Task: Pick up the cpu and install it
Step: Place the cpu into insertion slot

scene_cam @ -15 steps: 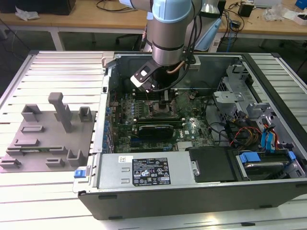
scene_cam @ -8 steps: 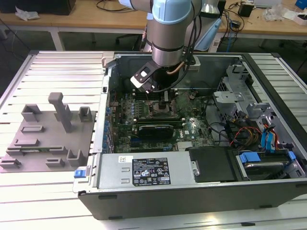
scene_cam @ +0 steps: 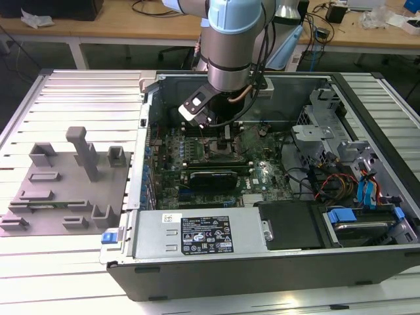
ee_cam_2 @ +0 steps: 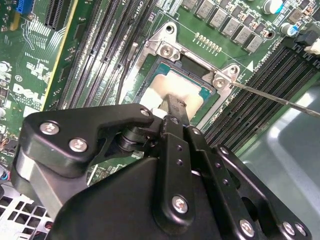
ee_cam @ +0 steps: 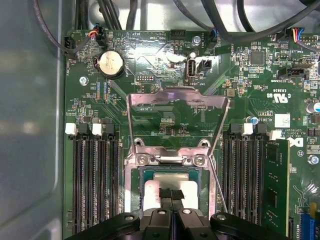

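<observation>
The cpu (ee_cam: 150, 192), a small square chip with a pale silvery top, lies flat inside the black-framed socket (ee_cam: 134, 200) on the green motherboard; it is also seen in the second wrist view (ee_cam_2: 187, 86). My gripper (ee_cam: 170, 193) is right over the chip's middle, and its two black fingertips are pressed together with nothing between them. Whether the tips touch the metal top I cannot tell. The socket's metal load plate (ee_cam: 177, 102) stands swung open. In the exterior view the arm reaches down into the open computer case, with the gripper (scene_cam: 226, 134) low over the board.
Black memory slots (ee_cam: 95, 180) flank the socket, with one fitted memory stick (ee_cam: 276, 185). The thin socket lever (ee_cam: 218, 186) sticks out beside the frame. A power supply (scene_cam: 197, 233), drive cages and cables (scene_cam: 335, 177) fill the case. A grey fixture tray (scene_cam: 65, 190) lies outside it.
</observation>
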Controlling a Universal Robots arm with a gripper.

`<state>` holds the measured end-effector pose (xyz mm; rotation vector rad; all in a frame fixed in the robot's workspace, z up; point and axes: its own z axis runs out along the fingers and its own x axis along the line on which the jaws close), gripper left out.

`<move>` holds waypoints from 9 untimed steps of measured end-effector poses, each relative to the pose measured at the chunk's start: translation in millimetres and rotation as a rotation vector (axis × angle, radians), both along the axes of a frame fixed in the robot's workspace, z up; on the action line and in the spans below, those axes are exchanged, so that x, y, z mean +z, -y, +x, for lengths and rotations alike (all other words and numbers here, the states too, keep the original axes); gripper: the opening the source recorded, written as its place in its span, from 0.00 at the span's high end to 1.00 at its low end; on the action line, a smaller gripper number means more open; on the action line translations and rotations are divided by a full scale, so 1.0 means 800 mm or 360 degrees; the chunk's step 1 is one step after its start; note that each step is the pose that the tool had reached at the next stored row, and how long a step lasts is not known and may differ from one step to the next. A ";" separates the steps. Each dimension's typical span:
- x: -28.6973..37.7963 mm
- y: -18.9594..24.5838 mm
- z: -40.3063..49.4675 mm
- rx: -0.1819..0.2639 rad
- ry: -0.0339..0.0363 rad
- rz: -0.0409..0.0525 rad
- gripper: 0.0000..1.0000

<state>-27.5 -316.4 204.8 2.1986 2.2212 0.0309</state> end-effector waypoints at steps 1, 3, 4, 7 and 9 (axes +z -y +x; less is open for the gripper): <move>-0.0006 0.0000 0.000 0.0000 0.0000 0.0000 0.89; -0.0007 0.0001 0.000 0.0000 0.0000 -0.0001 0.89; -0.0009 0.0000 0.000 0.0000 0.0000 0.0000 0.89; 0.0050 0.0000 0.000 0.0000 0.0000 0.0000 0.89; 0.0147 0.0000 0.000 0.0000 0.0000 0.0000 0.89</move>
